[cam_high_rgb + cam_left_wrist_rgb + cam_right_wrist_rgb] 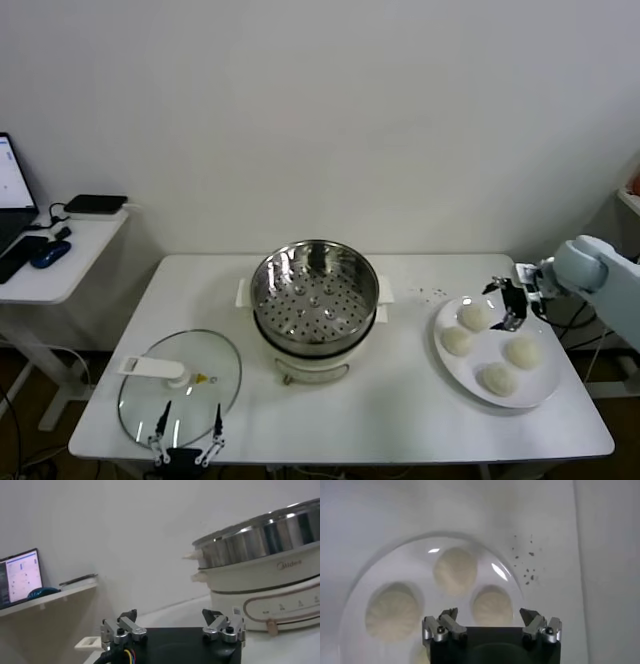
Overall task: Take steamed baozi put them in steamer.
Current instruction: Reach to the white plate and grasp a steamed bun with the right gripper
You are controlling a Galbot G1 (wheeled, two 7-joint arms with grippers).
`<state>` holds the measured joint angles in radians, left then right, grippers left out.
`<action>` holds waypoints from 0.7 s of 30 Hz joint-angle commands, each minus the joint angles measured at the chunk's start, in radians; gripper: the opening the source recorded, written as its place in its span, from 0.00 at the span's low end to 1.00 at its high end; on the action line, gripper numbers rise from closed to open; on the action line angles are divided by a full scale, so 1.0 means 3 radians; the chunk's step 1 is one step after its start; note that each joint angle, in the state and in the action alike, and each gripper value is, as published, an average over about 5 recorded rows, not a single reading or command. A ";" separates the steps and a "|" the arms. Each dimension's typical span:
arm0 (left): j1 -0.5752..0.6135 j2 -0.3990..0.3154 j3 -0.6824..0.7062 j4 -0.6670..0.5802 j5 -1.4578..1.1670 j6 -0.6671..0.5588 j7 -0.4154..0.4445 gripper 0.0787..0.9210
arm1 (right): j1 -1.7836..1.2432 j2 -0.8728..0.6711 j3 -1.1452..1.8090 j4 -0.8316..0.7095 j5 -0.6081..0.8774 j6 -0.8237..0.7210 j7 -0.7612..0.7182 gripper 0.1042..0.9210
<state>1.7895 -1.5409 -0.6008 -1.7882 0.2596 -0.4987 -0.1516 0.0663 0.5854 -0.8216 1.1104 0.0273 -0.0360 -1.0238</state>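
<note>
Four cream-white baozi lie on a white plate (548, 383) at the table's right: one at the far left (472, 316), one to its front (456, 341), and two more (522, 351) (496, 378). My right gripper (508, 303) is open and hovers over the plate's far edge, beside the far-left baozi. In the right wrist view the gripper (490, 614) is open above one baozi (492, 605), with others (455, 571) (393, 617) beyond on the plate (420, 560). The steel steamer (315, 290) stands empty at mid-table. My left gripper (188, 428) is open and parked at the front left.
A round glass lid (180, 380) with a white handle lies front left, just ahead of the left gripper. The left wrist view shows the left gripper (170, 615) and the steamer's side (260, 555). A side table (60, 260) with a laptop stands left. Dark crumbs (432, 293) lie behind the plate.
</note>
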 commanded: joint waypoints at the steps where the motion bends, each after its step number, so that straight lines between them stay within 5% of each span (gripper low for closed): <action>1: 0.0007 0.0003 -0.0008 0.0012 0.0023 0.0005 0.0013 0.88 | 0.0803 0.0588 -0.0937 -0.0858 0.0061 0.0422 -0.0333 0.88; 21: -0.0031 0.0046 -0.0053 0.0133 0.0077 0.0036 0.0110 0.88 | 0.0211 0.1035 -0.0474 -0.1483 -0.0430 0.0470 -0.0317 0.88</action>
<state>1.7796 -1.5281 -0.6165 -1.7513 0.2804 -0.4884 -0.1230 0.1559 0.8368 -0.9789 0.7588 -0.0572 0.0863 -1.1062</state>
